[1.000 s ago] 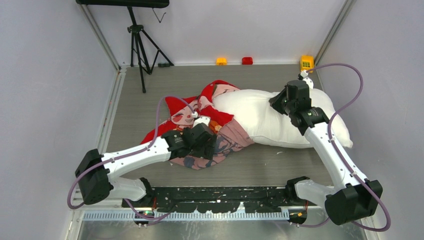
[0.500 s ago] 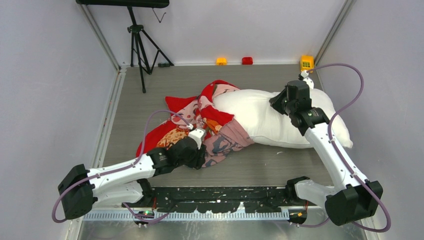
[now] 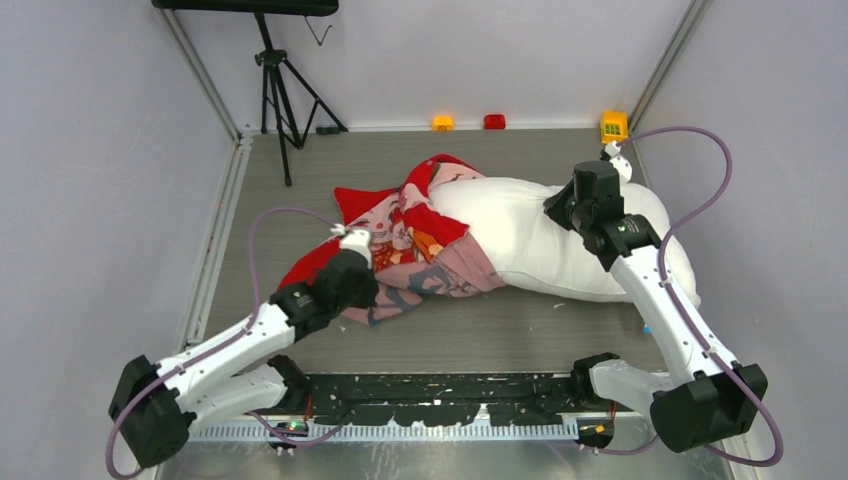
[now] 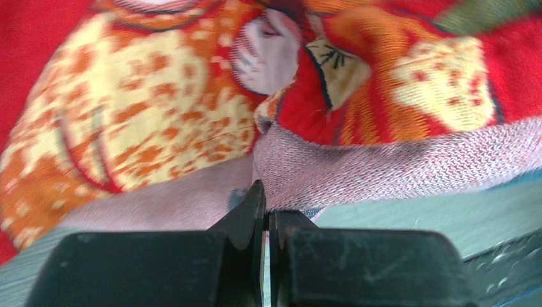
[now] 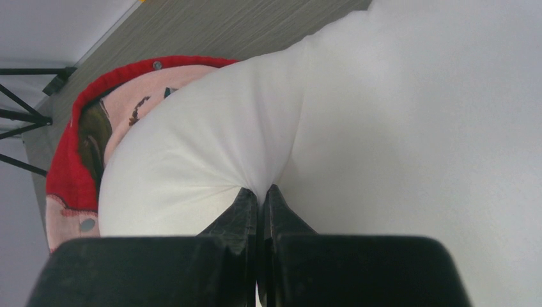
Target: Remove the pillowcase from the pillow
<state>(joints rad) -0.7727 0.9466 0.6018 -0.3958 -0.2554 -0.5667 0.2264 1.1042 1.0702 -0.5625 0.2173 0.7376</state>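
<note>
Black fingers of the left gripper [image 4: 265, 206] stand pressed together with only a hairline gap, pinching a fold of the pinkish-grey inner side of the pillowcase [image 3: 400, 232]. Around the pinch point, the fabric shows red, orange and gold print, crumpled in loose folds on the grey wood-grain table [image 3: 300, 170].

The right gripper [image 5: 259, 196] is clamped on the pillow [image 3: 520, 240]: its jaws are closed, and creases in the white cover radiate from the tips. The right arm reaches across the pillow from the near side.

The pillow lies across the centre-right of the table, most of it bare. Its left end sits inside the pillowcase, whose red rim with small snap buttons [image 5: 153, 64] wraps that end. The rest of the pillowcase is bunched to the left of the pillow, partly turned inside out, between the two grippers.

Surrounding items:
- A black tripod [image 3: 278, 95] stands at the far left, well apart from the fabric.
- An orange block [image 3: 442, 122], a red block [image 3: 494, 121] and a yellow device [image 3: 613, 125] sit along the far edge.
- A purple cable [image 3: 262, 225] loops above the left arm, near the pillowcase.
</note>
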